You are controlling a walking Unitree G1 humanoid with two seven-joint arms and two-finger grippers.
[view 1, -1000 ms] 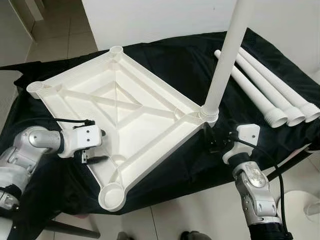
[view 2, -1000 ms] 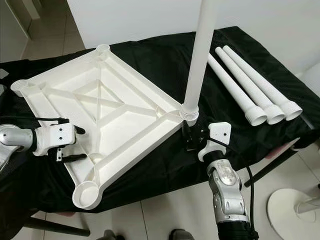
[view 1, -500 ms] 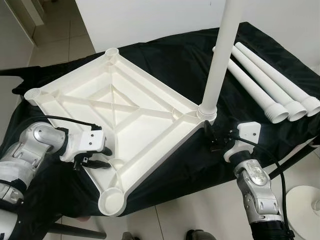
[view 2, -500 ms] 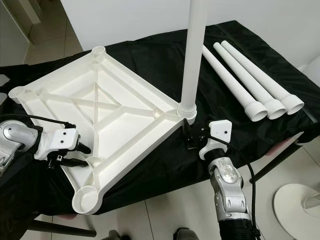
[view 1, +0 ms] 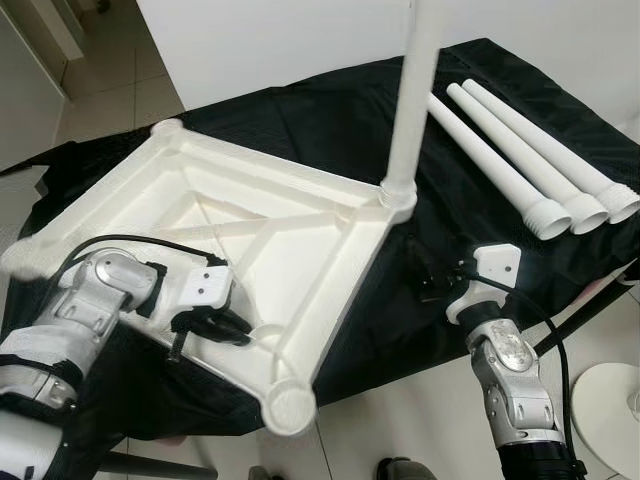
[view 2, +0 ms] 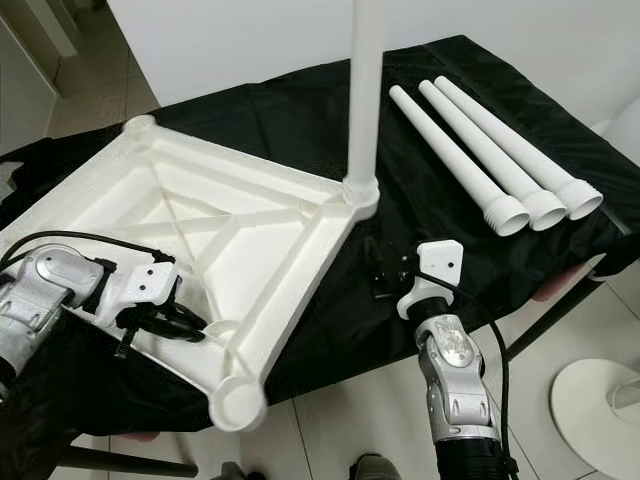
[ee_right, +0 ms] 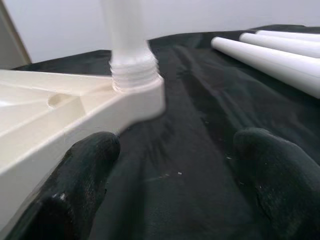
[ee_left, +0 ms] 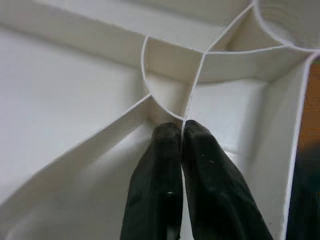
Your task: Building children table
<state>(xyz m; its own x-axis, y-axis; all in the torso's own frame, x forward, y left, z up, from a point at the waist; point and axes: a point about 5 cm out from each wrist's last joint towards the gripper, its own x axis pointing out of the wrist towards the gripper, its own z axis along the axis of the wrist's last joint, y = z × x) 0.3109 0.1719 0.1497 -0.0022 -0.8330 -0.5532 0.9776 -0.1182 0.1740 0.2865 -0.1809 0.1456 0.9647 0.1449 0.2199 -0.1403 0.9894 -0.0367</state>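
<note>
The white tabletop (view 1: 300,230) lies upside down on the black cloth (view 1: 320,120). One white leg (view 1: 412,90) stands upright, screwed into its right corner. My left gripper (view 1: 235,330) reaches over the near-left edge and is shut on a thin inner rib (ee_left: 192,95) of the tabletop, close to the near corner socket (view 1: 288,408). My right gripper (view 2: 385,275) is open on the cloth just in front of the legged corner (ee_right: 135,95), not touching it; its fingers (ee_right: 85,165) stand wide apart.
Three loose white legs (view 1: 520,160) lie side by side on the cloth at the right. The table's front edge runs just before my right arm. A round white base (view 1: 610,400) stands on the tiled floor at the lower right.
My left gripper has moved in over the edge and shut on the rib. The tabletop has turned counter-clockwise; its legged corner has moved away from my right gripper, which has stayed put.
</note>
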